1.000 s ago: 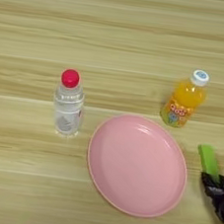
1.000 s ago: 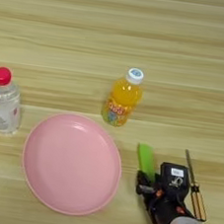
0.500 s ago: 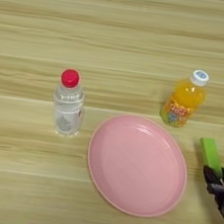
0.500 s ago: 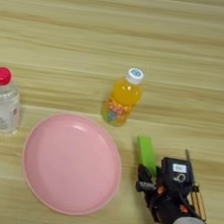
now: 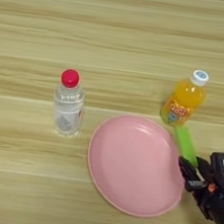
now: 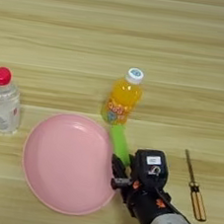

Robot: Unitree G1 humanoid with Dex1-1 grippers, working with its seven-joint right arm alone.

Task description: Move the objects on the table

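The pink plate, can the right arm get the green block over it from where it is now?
Probably yes: the end effector holds the green block right beside the pink plate, nothing between.

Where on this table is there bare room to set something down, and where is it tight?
Free: the wooden table beyond both bottles. Tight: the strip between the clear red-capped water bottle and glossy pink plate. Crowded: the plate's right rim, where the orange juice bottle, bright-green block and black tool cluster.

An orange juice bottle [image 6: 121, 102], a red-capped water bottle [image 5: 68, 103], and possibly a screwdriver [image 6: 194, 192].
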